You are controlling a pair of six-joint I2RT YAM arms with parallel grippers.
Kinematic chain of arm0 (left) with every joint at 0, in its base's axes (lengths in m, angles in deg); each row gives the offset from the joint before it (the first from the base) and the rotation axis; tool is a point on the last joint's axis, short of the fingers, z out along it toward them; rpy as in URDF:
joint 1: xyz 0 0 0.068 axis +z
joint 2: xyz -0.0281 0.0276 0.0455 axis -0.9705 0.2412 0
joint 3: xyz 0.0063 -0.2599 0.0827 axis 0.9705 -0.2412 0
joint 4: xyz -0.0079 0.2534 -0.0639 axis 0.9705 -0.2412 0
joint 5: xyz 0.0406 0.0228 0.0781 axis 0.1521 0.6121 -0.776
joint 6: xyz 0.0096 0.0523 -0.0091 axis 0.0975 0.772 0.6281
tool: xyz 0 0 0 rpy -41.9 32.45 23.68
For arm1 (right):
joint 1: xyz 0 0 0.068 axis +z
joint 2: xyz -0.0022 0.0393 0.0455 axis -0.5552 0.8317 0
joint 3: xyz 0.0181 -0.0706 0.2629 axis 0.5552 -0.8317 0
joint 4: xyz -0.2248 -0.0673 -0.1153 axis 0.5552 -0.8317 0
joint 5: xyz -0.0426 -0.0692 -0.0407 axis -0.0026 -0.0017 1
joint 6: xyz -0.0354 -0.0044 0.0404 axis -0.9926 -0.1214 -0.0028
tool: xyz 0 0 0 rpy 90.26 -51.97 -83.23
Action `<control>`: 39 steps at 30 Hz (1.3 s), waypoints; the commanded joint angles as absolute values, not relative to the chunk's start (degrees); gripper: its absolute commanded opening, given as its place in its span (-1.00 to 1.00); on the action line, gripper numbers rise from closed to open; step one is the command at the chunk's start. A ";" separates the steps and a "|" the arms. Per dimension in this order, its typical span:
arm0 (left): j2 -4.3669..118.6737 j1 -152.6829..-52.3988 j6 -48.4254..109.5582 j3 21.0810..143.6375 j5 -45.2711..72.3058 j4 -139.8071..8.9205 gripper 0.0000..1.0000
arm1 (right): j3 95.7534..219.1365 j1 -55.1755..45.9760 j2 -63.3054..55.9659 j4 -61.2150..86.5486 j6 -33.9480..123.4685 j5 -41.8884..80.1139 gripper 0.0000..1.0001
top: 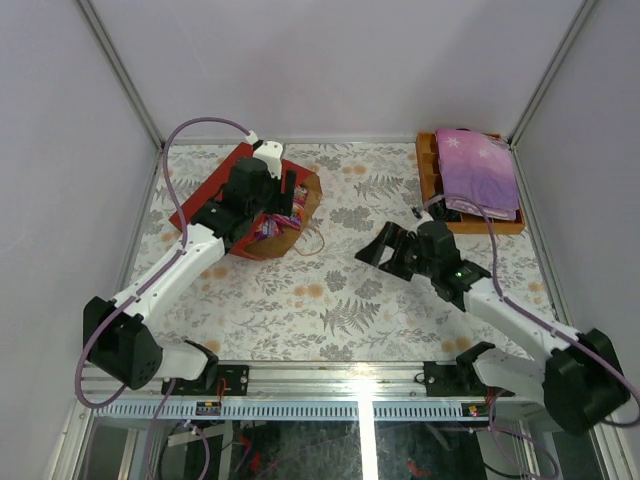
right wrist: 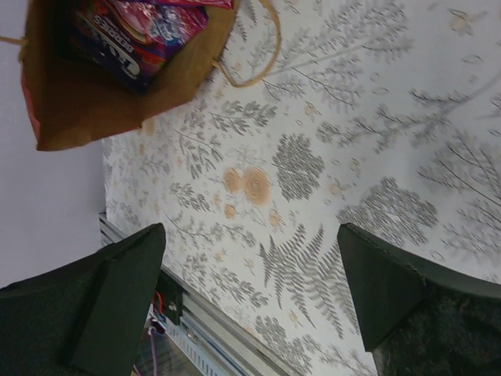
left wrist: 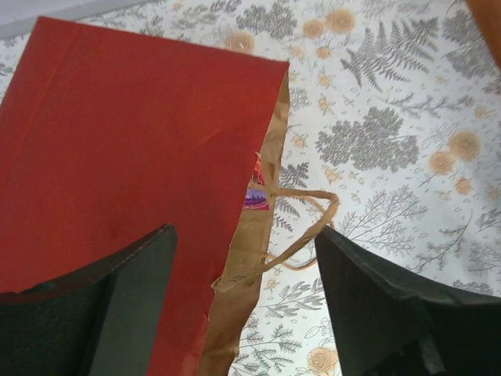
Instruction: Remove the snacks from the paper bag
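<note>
The red paper bag [top: 215,195] lies on its side at the back left, mouth toward the table's middle. Glossy purple and pink snacks [top: 268,228] show inside its mouth, clearest in the right wrist view [right wrist: 137,35]. My left gripper [top: 287,195] hangs over the mouth. Its jaws [left wrist: 244,229] are open, straddling the bag's brown upper lip [left wrist: 250,258] and a beige cord handle [left wrist: 309,227], not pressing either. Only a sliver of a snack [left wrist: 255,194] peeks out there. My right gripper [top: 385,250] stands open over the tablecloth, right of the bag, nothing between its fingers [right wrist: 250,227].
A brown wooden tray [top: 425,165] at the back right holds a folded purple flowered cloth [top: 475,170]. The table's metal front rail [right wrist: 196,329] runs near my right gripper's view. Walls close in on three sides.
</note>
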State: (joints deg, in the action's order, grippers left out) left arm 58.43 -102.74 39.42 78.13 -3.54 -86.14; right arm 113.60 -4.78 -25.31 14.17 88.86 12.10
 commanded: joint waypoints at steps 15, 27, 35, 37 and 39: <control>56.78 -100.74 34.15 74.87 -7.54 -77.16 -0.96 | 138.37 -1.17 20.68 58.20 110.23 11.65 0.88; 53.70 -100.57 30.75 72.76 -10.29 -75.41 -1.00 | 149.35 2.78 41.19 67.09 118.06 26.49 0.59; 53.64 -100.53 30.71 72.31 -9.82 -75.44 -0.98 | 159.78 3.92 49.48 62.33 117.08 27.60 0.36; 53.77 -100.61 30.78 72.41 -9.89 -75.47 -0.98 | 161.69 4.06 50.73 61.20 116.85 27.64 0.30; 53.81 -100.56 30.81 72.47 -9.84 -75.46 -0.98 | 162.84 4.30 51.64 60.62 117.13 27.83 0.24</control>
State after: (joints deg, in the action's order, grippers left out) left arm 54.94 -101.03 31.40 72.73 -8.90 -79.54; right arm 158.78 3.16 50.64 61.05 117.10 25.50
